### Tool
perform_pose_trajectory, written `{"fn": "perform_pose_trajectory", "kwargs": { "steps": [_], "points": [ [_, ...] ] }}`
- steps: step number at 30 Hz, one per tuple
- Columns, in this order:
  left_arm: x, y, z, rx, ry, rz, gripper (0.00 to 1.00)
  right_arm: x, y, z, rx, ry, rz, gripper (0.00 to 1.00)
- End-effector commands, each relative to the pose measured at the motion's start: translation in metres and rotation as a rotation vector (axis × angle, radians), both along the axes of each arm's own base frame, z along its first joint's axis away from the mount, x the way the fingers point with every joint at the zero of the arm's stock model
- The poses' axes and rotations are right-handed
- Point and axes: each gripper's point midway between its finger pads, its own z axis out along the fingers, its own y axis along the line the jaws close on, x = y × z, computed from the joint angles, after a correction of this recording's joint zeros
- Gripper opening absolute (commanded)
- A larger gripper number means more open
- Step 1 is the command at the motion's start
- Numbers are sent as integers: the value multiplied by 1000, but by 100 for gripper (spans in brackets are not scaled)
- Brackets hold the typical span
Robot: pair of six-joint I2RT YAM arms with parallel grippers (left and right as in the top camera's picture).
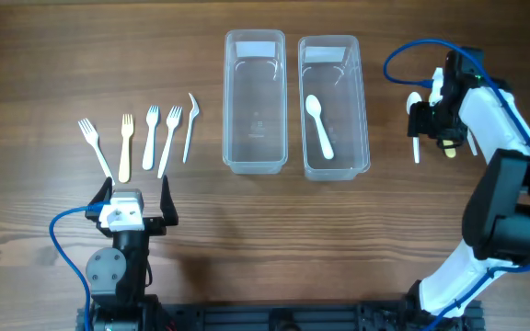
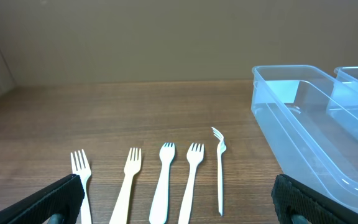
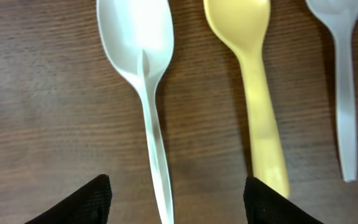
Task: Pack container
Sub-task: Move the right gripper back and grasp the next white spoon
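On the counter point(image 1: 44, 55), barely begun: one packed spoon point(image 1: 320, 124) in the right container point(image 1: 305, 110) at 1 o'clock, left container point(image 1: 256, 119) bare, five forks point(image 1: 151, 136) at 9 o'clock, loose spoons point(image 3: 138, 43) at 3 o'clock beneath the right tool point(image 3: 176, 193), parted astride one handle; left tool point(image 2: 179, 199) wide open.

— Wrist view on the right: white spoon point(image 3: 135, 37), handle runs off the bottom edge!
— Right of it, yellow spoon point(image 3: 253, 74) and pale spoon point(image 3: 344, 93) lose their bowl tops. From overhead, the right arm point(image 1: 495, 119) covers most of these two.
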Motion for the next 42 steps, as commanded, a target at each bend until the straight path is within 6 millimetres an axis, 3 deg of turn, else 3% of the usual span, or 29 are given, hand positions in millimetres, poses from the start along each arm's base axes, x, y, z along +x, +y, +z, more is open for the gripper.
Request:
{"fn": "perform_pose_trajectory", "kwargs": {
  "steps": [1,11,22,26,34,39,42],
  "points": [
    [0,-1,-2,13,-2,-11,100,7,5,-5,41,-21,-26,63],
    [0,-1,-2,13,-2,-11,100,13,5,-9,44,-55,-42,61],
    [0,-1,-2,13,-2,-11,100,10,12,-46,64,12,-24,61],
    [0,-1,-2,13,-2,-11,100,7,14,-56,70,37,-5,50],
    [0,-1,-2,13,-2,-11,100,4,19,-63,78,57,-1,15],
    [0,-1,-2,13,-2,-11,100,6,30,-62,100,53,21,4],
    [0,-1,-2,13,-2,-11,100,7,37,-62,100,54,39,4]
  ]
}}
